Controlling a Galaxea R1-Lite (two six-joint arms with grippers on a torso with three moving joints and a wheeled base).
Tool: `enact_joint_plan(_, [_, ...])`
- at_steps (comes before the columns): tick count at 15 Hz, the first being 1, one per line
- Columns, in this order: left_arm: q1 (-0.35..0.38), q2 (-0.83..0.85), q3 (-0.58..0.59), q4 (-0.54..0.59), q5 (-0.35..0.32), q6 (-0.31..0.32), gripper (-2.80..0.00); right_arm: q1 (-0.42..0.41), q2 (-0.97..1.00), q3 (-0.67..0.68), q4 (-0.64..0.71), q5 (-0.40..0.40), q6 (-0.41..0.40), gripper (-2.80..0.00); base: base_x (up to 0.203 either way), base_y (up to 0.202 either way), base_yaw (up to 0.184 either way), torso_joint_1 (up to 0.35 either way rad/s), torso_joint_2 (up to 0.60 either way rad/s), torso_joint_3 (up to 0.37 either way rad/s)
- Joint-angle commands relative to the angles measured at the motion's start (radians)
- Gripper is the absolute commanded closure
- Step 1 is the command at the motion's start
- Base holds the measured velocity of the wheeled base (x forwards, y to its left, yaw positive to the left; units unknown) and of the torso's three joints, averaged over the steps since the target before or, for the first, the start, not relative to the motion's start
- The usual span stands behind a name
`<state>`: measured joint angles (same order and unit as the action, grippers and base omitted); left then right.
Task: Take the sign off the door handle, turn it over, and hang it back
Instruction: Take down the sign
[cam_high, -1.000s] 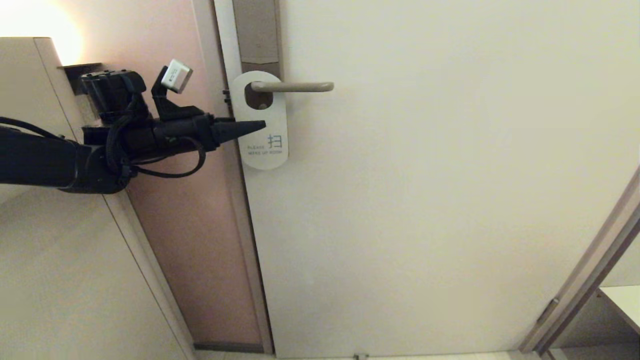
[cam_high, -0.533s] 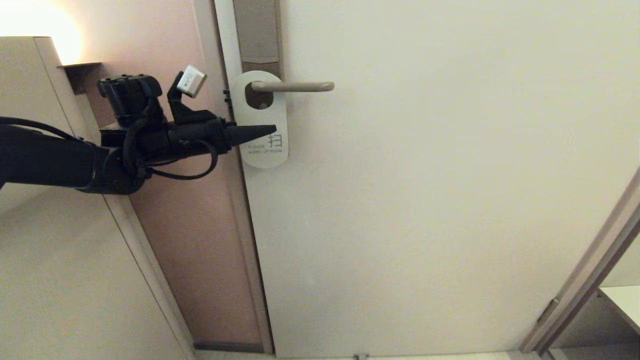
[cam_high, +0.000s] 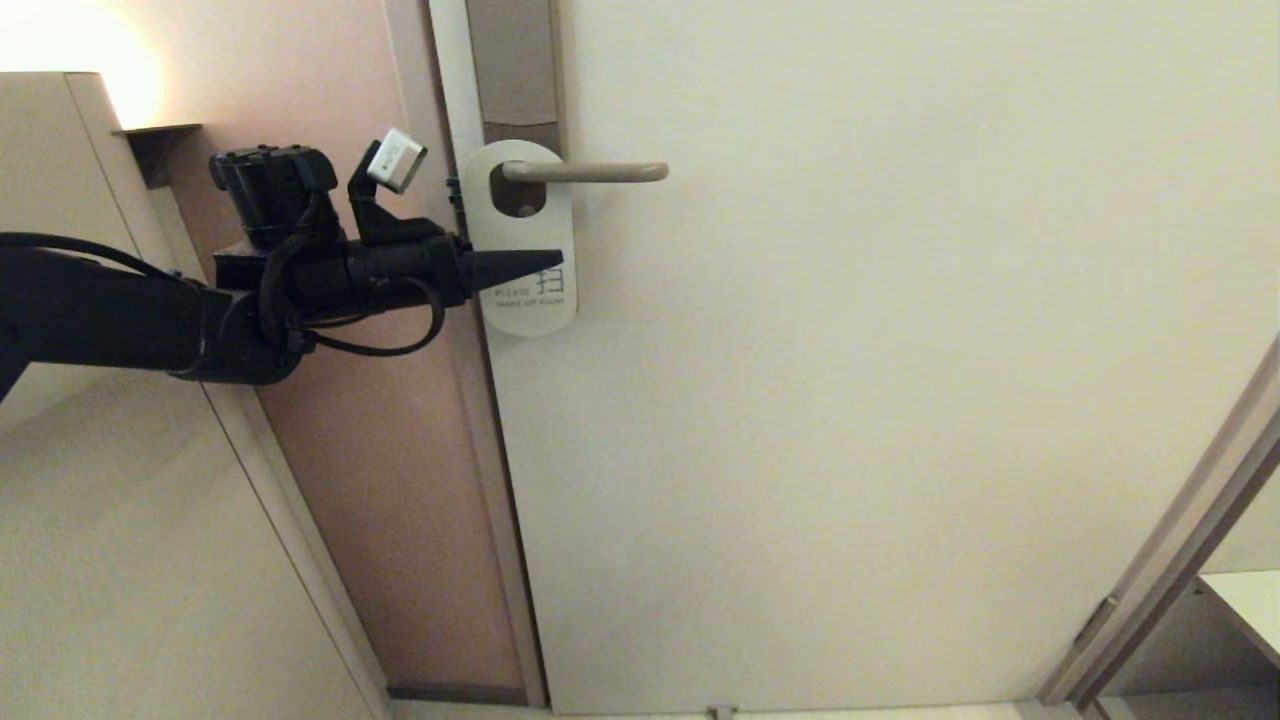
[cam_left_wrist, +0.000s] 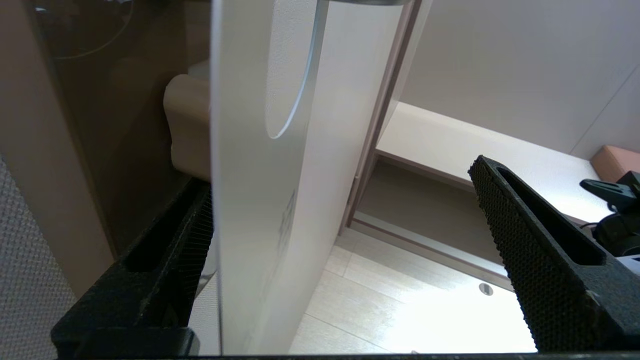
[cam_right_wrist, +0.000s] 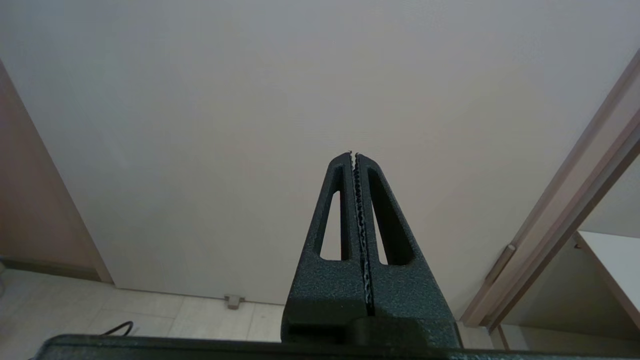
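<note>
On the pale door (cam_high: 850, 400), the sign (cam_high: 527, 245) hangs white "MAKE UP ROOM" face out from the door handle (cam_high: 590, 172), so the taking-off step is just starting. The left gripper (cam_high: 535, 264) straddles the card's edge with fingers (cam_left_wrist: 525, 235) spread wide; next they should pinch it, then slide it off the lever's free end. The right gripper (cam_right_wrist: 354, 155) sits parked, fingers pressed together.

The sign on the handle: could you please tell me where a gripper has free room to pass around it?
Free: the bare door face right of the sign and below the door handle. Crowded: the sign's left edge by the door frame, where the open left gripper straddles the card.
</note>
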<state>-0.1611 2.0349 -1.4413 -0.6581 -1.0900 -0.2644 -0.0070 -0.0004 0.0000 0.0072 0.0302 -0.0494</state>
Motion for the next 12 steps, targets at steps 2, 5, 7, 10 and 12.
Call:
enact_joint_plan(2, [0.0,-0.001,-0.007,-0.022,-0.004,0.0,-2.8,-0.001,0.0,0.0,0.0,0.0,0.0,0.0,0.0,0.0,0.0,0.0,0.0,0.0])
enact_joint_plan(5, [0.0,0.004,-0.007,-0.058,-0.004,-0.007,-2.8,-0.001,0.0,0.0,0.0,0.0,0.0,0.0,0.0,0.0,0.0,0.0,0.0,0.0])
enact_joint_plan(7, [0.0,0.005,-0.007,-0.068,-0.004,-0.007,-2.8,0.001,0.0,0.0,0.0,0.0,-0.001,0.0,0.0,0.0,0.0,0.0,0.0,0.0])
enact_joint_plan(10, [0.0,0.017,-0.005,-0.11,-0.004,-0.016,0.0,-0.001,0.0,0.0,0.0,0.0,0.0,0.0,0.0,0.0,0.0,0.0,0.0,0.0])
enact_joint_plan(12, [0.0,0.011,-0.005,-0.116,-0.004,-0.067,0.0,0.001,0.0,0.0,0.0,0.0,-0.001,0.0,0.0,0.0,0.0,0.0,0.0,0.0])
